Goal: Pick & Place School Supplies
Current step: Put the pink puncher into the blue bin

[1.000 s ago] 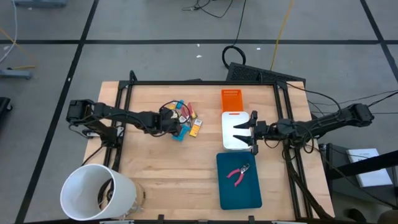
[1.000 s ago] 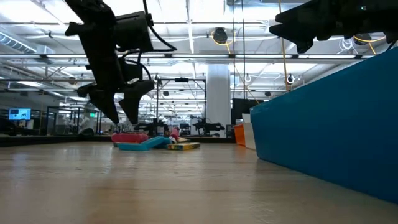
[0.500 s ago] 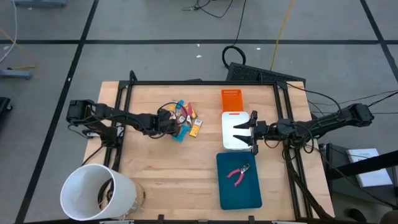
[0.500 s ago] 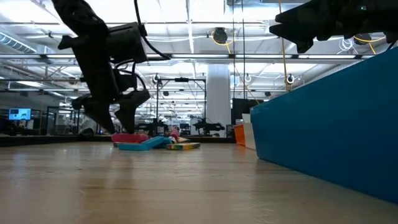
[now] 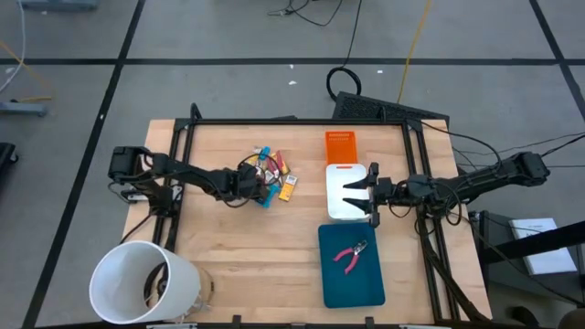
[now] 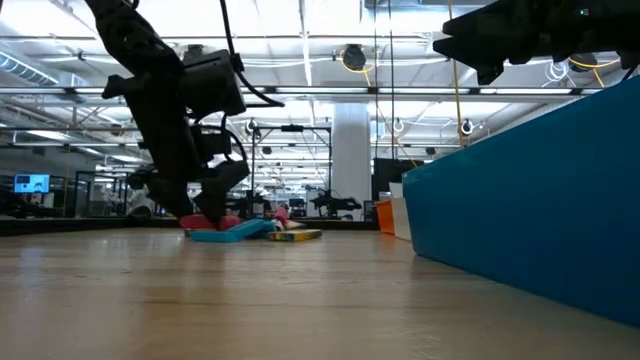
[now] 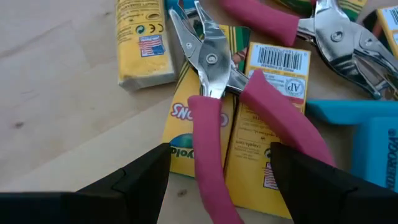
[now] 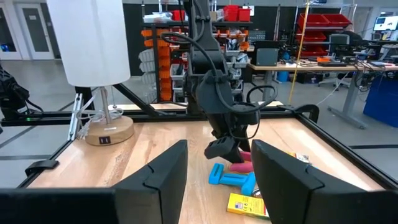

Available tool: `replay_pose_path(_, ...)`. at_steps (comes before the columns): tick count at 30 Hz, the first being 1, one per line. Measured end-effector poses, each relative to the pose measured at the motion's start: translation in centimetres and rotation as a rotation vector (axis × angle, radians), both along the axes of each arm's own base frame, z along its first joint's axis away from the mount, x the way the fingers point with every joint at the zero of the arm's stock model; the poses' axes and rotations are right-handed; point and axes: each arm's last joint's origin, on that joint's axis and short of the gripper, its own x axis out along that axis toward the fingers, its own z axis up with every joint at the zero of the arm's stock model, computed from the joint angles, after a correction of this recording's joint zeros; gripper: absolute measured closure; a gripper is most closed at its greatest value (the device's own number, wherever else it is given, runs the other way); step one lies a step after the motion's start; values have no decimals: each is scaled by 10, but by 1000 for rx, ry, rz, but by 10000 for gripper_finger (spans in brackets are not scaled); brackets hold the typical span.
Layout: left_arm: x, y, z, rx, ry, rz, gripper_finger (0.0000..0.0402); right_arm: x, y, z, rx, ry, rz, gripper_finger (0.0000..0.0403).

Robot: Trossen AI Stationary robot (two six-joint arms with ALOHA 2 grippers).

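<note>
The left gripper (image 7: 217,180) hangs with jaws spread wide, straddling one pink handle of the pliers (image 7: 211,118) lying on crayon boxes (image 7: 249,124). This looks like the grasp step; next, closing squarely. The right gripper (image 5: 352,194) waits, jaws parted and empty, over the white tray (image 5: 340,212).
</note>
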Motion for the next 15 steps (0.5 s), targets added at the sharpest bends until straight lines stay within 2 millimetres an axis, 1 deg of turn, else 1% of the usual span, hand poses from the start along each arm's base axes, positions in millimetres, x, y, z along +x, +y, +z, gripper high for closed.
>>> replay_pose_path(4,-1,0,-1,-1,5,14,122,0,0,0,-1,4,0,234)
replay_pose_path(9,-1,0,0,-22,13,-10,124,0,0,0,-1,4,0,234)
replay_pose_path(12,-2,0,-1,-27,19,-11,142,0,0,0,-1,4,0,234)
replay_pose_path(15,-3,-1,-1,-34,27,-14,176,0,0,0,-1,4,0,234)
